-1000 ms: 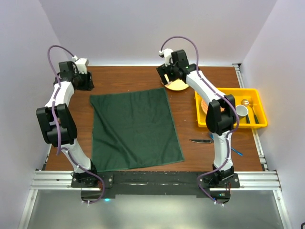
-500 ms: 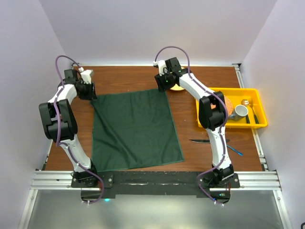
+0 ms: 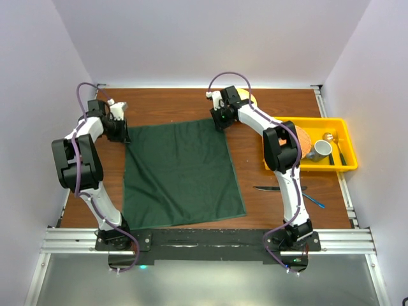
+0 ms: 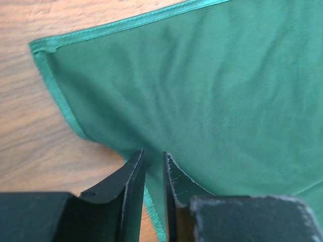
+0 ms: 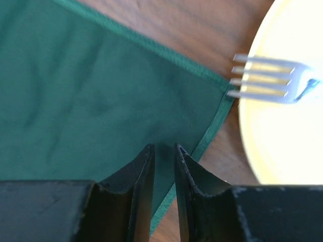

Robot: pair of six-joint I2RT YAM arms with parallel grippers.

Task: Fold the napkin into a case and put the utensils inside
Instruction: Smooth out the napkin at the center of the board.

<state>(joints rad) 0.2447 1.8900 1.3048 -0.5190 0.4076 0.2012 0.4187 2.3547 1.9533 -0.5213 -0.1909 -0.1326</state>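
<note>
Ok, we see both down to a slit: left pincer (image 4: 153, 154) tips on the napkin (image 3: 182, 172) at its far-left corner hem, right pincer (image 5: 164, 147) at the far-right corner. Napkin lies flat on the tabletop (image 3: 250, 145). Cloth actually pinched? We can't tell.

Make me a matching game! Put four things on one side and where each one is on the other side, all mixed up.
Things:
1. napkin
2. mug
3. knife
4. silver fork

Places:
A. inside the yellow tray
B. lying on the pale plate
C. spread out flat in the middle
D. on the bare table, right of the napkin

Pairs: 1-C, 2-A, 3-D, 4-B
</note>
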